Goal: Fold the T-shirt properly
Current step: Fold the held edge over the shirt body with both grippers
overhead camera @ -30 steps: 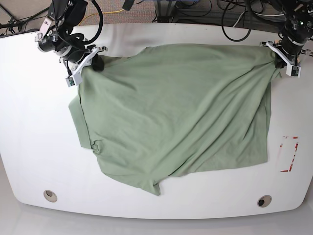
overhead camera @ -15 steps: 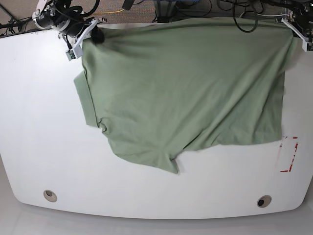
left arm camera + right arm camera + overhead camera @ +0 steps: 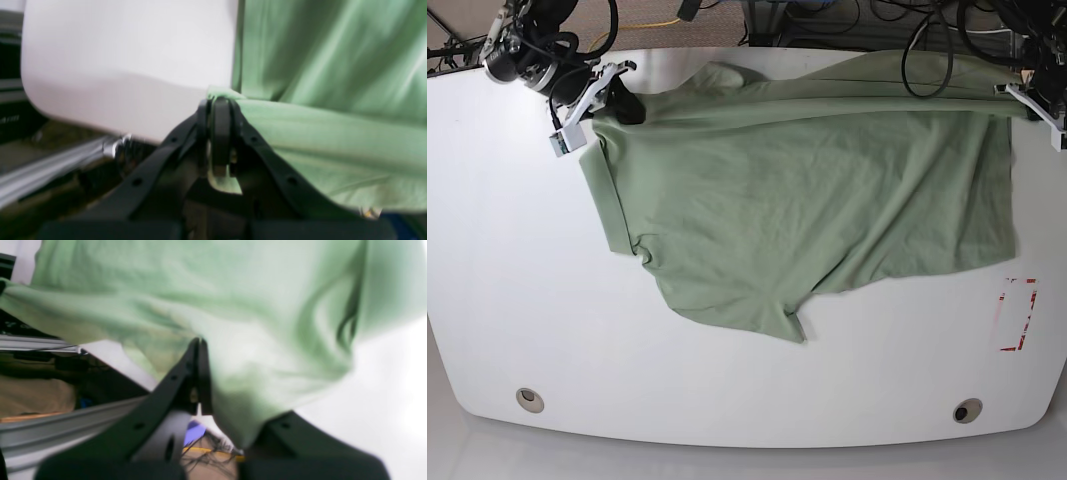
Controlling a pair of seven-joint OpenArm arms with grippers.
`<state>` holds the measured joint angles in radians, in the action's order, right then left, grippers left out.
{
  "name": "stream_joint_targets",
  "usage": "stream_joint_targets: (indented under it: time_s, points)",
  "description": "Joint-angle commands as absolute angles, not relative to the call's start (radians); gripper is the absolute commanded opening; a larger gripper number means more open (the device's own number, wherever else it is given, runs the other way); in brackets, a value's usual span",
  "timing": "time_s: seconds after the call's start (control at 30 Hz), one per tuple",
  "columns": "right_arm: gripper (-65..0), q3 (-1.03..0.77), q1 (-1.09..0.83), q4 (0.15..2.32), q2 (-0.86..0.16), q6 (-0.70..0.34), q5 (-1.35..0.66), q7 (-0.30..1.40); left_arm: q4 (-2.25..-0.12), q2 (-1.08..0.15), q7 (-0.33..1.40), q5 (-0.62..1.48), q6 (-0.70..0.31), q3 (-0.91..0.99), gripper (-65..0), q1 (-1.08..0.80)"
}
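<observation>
Across the far half of the white bench (image 3: pixel 487 250) the pale green T-shirt (image 3: pixel 807 200) lies spread, its far edge stretched between the two arms and its near part trailing toward the middle, with a sleeve on the camera's left and a pointed corner nearest the camera. The right end effector (image 3: pixel 592 95) is clamped on the cloth at the far left corner; its wrist view shows the fingers pressed together with fabric draped over them. The left end effector (image 3: pixel 217 133) grips the far right corner, pads closed on a fold of green fabric. A red-marked label (image 3: pixel 1017 315) sits near the bench's right edge, apart from the shirt.
</observation>
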<state>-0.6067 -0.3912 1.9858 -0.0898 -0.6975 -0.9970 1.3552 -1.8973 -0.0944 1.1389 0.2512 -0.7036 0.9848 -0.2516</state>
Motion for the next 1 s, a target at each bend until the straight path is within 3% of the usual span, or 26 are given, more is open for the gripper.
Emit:
stream_joint_targets:
  time_s: [0.0,0.47,0.67,0.97]
  points:
    - [-65.0,-0.608,-0.348,1.971,-0.102,-0.698,-1.017,1.331,-1.91,-0.113,1.125,0.225,-0.698,0.978,-65.0,-0.217]
    - [-65.0,-0.608,-0.102,1.679,-0.127,-0.698,-0.949,1.331,-1.801,-0.117,1.059,0.124,-0.698,0.918,-65.0,-0.12]
    - [-65.0,-0.608,-0.042,1.613,-0.13,-0.698,-0.898,1.331,-1.722,-0.17,1.056,0.071,-0.698,0.874,-65.0,-0.071]
    - [-65.0,-0.567,-0.042,1.636,-0.142,-0.698,-0.903,1.333,-1.767,-0.208,1.058,0.074,-0.698,0.816,-65.0,-0.033]
